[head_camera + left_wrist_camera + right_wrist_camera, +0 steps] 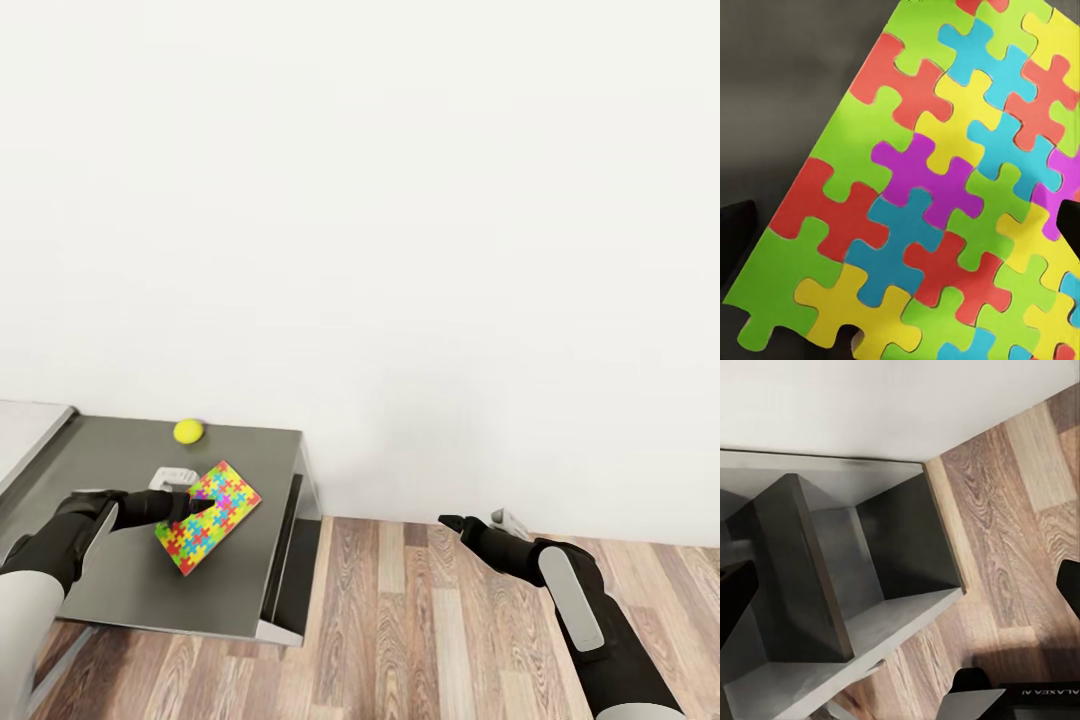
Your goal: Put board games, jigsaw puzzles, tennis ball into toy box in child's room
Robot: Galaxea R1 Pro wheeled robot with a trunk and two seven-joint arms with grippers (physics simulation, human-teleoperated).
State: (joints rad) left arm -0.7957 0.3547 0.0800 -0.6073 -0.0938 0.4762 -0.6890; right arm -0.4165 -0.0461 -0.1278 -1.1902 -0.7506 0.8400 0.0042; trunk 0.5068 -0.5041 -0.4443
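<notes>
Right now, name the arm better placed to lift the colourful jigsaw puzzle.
Left: its pincer sits at the flat multicoloured jigsaw puzzle on the grey table. The right pincer hangs over the wooden floor.

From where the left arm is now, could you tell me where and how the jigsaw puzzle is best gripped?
Probably by its near edge, from the arm's own side. The jigsaw puzzle lies flat and thin on the table, so only an edge offers purchase. The left end effector already sits over that edge with its fingers spread wide.

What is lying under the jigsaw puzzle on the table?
The puzzle rests on the grey table, with the left hand at its edge. Whatever sits directly beneath the puzzle is covered. The ball lies apart, behind it.
</notes>
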